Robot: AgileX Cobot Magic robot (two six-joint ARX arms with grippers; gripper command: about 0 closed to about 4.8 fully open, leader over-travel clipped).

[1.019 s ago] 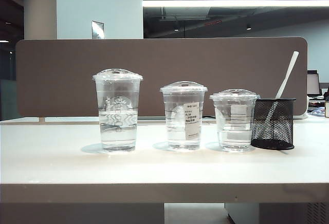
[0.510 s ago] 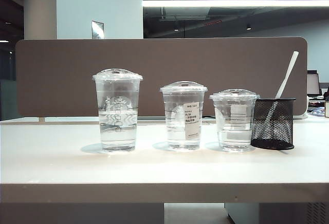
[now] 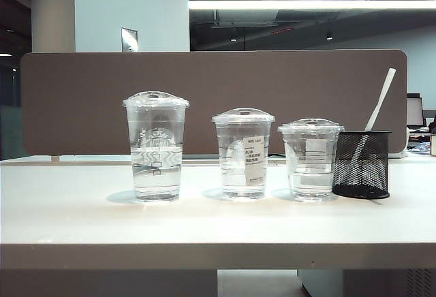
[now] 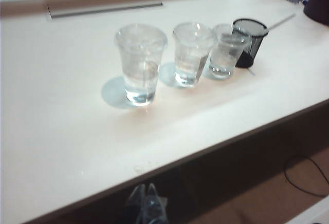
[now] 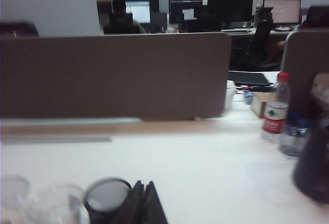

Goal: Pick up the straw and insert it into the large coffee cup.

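The large coffee cup (image 3: 156, 147) stands at the left of a row of three lidded clear cups and holds water. The white straw (image 3: 381, 99) leans out of a black mesh holder (image 3: 362, 164) at the right end of the row. Neither gripper shows in the exterior view. In the left wrist view, my left gripper (image 4: 144, 188) is shut and empty, in front of the table's front edge (image 4: 205, 152), well short of the large coffee cup (image 4: 140, 64) and the straw (image 4: 280, 23). My right gripper (image 5: 144, 184) is shut and empty, well above the level of the mesh holder's rim (image 5: 105, 198).
A medium clear cup (image 3: 243, 154) and a short clear cup (image 3: 310, 159) stand between the large cup and the holder. A brown partition (image 3: 211, 99) runs behind the table. A red-labelled water bottle (image 5: 273, 113) and a dark object (image 5: 313, 167) stand beyond the holder.
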